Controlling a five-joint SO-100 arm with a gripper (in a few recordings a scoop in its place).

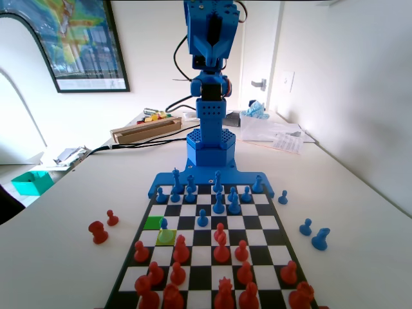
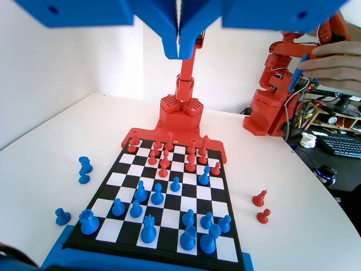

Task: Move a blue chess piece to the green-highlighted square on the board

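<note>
All bright blue plastic, perforated hexagonal base, dotted block above it, black cables trailing behind, blue wedge-shaped claw (image 2: 179, 48).

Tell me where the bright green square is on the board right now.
In the fixed view, the green square is on the board's left edge column, diagonally beyond the yellow-green square, with a blue pawn at its right edge.
</note>
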